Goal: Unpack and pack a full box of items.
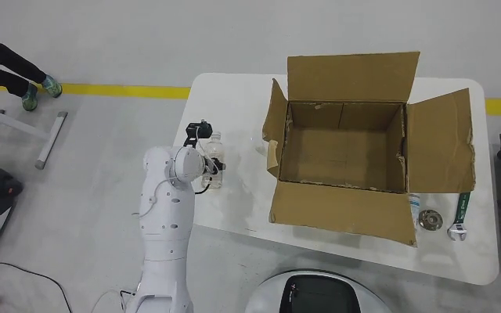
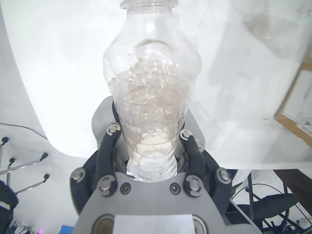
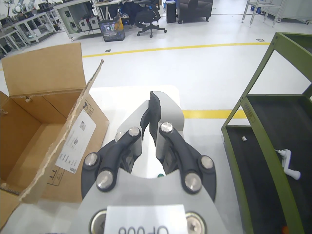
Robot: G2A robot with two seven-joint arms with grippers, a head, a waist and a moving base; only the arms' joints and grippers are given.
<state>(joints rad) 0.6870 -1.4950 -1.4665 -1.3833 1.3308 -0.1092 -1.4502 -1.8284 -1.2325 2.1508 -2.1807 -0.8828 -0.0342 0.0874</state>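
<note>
Clear bottle [image 2: 151, 86] pinched at base by left gripper [image 2: 151, 127], left of frame, just lifted off table [image 1: 235, 102] | box [image 1: 344, 210] open, empty | right gripper [image 3: 151, 119] pressed together.

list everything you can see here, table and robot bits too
cardboard box: one, brown, open on the table, flaps out
plastic bottle: one, clear, above the table, apart from the box
round metal part: one, silver, on the table by the box's front flap
green-handled tool: one, green and silver, beside the round metal part
table: one, white, under the box
cart: one, green, beside the table
left gripper: one, black and grey, shut on the plastic bottle
right gripper: one, black and grey, shut, holding nothing
</note>
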